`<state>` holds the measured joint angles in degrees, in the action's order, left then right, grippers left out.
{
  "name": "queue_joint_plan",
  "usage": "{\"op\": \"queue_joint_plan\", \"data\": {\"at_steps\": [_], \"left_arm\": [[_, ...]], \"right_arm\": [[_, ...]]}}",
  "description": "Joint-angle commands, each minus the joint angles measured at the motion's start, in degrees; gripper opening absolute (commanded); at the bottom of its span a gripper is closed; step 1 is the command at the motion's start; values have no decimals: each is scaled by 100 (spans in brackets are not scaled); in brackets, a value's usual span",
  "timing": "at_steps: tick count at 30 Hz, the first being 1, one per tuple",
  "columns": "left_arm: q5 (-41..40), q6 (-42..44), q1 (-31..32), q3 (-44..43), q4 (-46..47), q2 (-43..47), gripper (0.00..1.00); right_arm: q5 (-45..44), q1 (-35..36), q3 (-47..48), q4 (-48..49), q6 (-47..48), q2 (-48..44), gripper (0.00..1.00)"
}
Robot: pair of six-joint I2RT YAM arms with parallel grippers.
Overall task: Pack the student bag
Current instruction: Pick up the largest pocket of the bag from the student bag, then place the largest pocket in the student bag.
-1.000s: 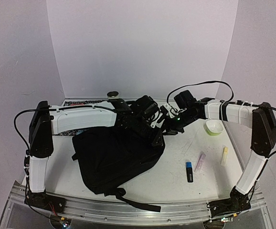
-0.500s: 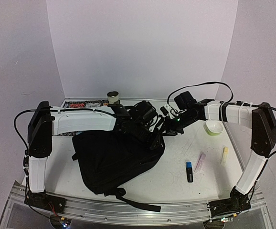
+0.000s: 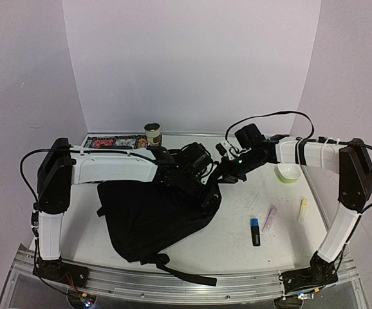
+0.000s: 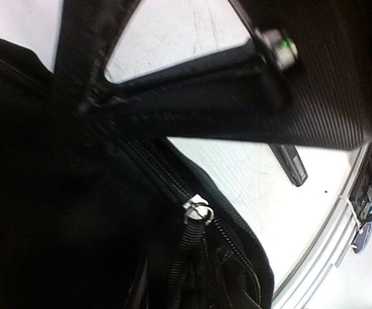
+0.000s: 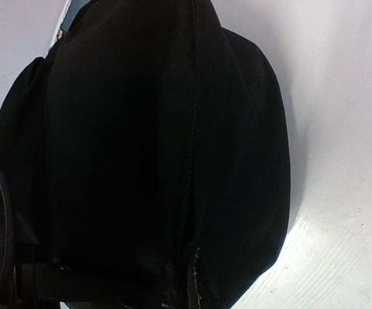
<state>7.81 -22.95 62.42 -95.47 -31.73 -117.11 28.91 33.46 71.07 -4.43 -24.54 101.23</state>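
Top external view: the student bag (image 3: 154, 215) lies slumped on the table (image 3: 237, 248), left of centre, straps trailing toward the near edge. Both arms meet at its far right corner. The right gripper (image 3: 228, 175) is closed, and going by how the fabric bunches in toward it in the right wrist view, it's pinching the bag's top edge next to the zip seam. The left gripper (image 3: 204, 188) is pushed right down against the same corner. I honestly can't tell whether its jaws are open or holding anything, because on the bag its own camera shows only black fabric, a strap and the silver zipper pull (image 4: 197, 211) hanging just below the lens.

The stuff to pack looks untouched. The dark marker-like thing with a blue band (image 3: 255, 230), the pink tube (image 3: 270, 219) and the yellow tube (image 3: 303, 210) are all out on the right, well apart from the bag, with a green bowl (image 3: 289, 172) behind them.

What worries me:
- The bag is floppy. If the right pinch is only on a thin fold, it could slip and the mouth would flop shut.
- The left fingers could grab loose fabric or the strap instead of the pull, since it's all black on black there, and the zip would go nowhere.
- The two wrists are very close together, so a sideways tug could knock them into each other.
- Pulling hard could drag the whole bag toward the tubes and scatter them.
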Motion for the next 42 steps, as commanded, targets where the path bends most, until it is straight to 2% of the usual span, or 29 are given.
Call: {"op": "queue_joint_plan", "data": {"at_steps": [1, 3, 5, 13, 25, 36, 42], "left_arm": [[101, 57, 117, 40, 244, 191, 17], [125, 74, 138, 34, 246, 241, 6], [181, 80, 150, 50, 246, 327, 0], [332, -21, 235, 517, 133, 1020, 0], [271, -295, 331, 1575, -604, 2169, 0], [-205, -634, 332, 2627, -1256, 3214, 0], [-601, -717, 332, 2777, -1438, 3549, 0]], "right_arm": [[104, 39, -7, 251, -67, -227, 0], [81, 38, -5, 251, -57, -235, 0], [46, 28, -6, 248, -51, -227, 0], [-25, -231, 40, 245, -43, -207, 0], [-134, -703, 418, 252, -87, 88, 0], [-322, -963, 570, 278, -197, 320, 0], [-119, -959, 410, 452, -414, 342, 0]]}}
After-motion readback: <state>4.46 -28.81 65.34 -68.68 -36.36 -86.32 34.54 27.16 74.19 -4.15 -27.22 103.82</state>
